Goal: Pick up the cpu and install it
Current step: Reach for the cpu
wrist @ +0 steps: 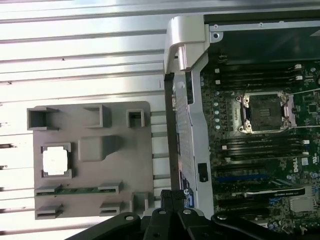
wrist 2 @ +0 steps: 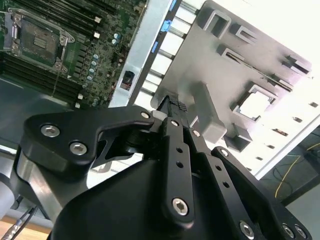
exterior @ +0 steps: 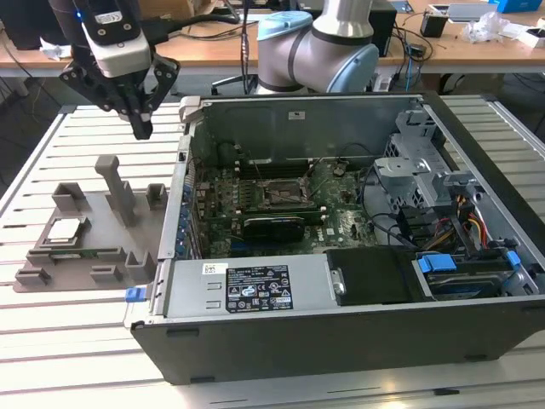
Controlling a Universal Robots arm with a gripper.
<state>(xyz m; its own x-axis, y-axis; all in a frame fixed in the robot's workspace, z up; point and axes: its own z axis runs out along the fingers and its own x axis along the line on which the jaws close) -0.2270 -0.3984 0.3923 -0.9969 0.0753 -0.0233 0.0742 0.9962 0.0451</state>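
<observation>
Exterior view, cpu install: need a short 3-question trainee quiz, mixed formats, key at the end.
1. True or false: the cpu is already seated in the socket.
2. Where is the gripper? A) in the air outside the case, holding nothing; B) down at the socket; C) clamped on the cpu.
3. Fill in: in the exterior view, the tray lies on the case's ___ side.
Key: 1 false, the cpu lies in the tray; 2 A; 3 left.
</observation>
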